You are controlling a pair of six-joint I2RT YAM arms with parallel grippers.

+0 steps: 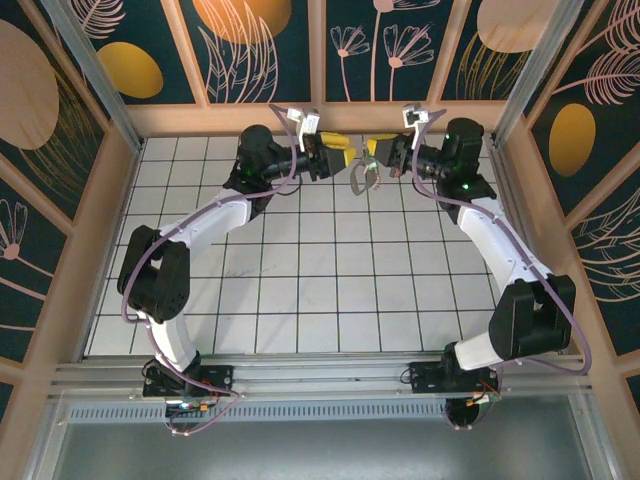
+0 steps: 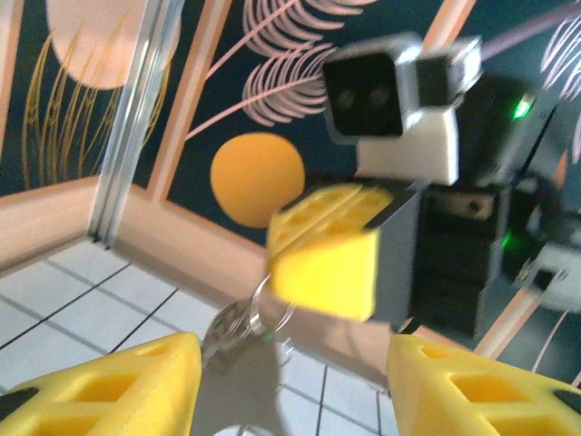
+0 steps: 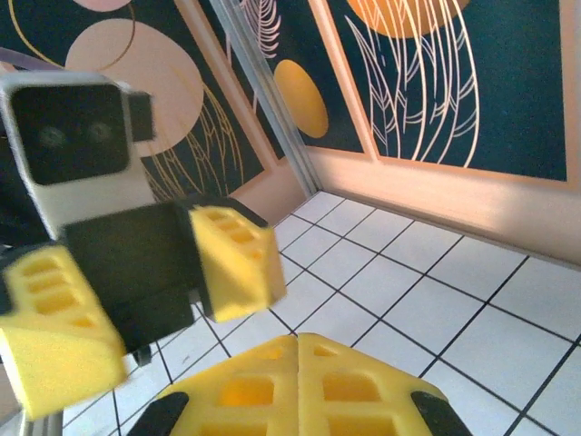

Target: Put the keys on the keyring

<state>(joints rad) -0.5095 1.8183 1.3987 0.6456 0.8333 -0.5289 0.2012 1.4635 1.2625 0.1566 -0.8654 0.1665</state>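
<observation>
Keyring: hanging in the air over the middle of the table's far edge, its top running up behind the right gripper's yellow fingers.
Keys: small silver ones dangling against the ring's lower left. They are blurred, so their number and whether they are threaded on cannot be told.
Right gripper: pressing its fingers flat together, pinching the keyring's top and pointing left at the other gripper.
Left gripper: holding its fingers spread and touching nothing, facing the right gripper tip to tip, with the ring just beyond the gap.
Right arm: rising from the near right corner, bending at the elbow and reaching along the right edge to the far edge.
Left arm: rising from the near left corner, folding at the elbow and stretching across to the far edge.
Table: lying white-tiled under both arms.
</observation>
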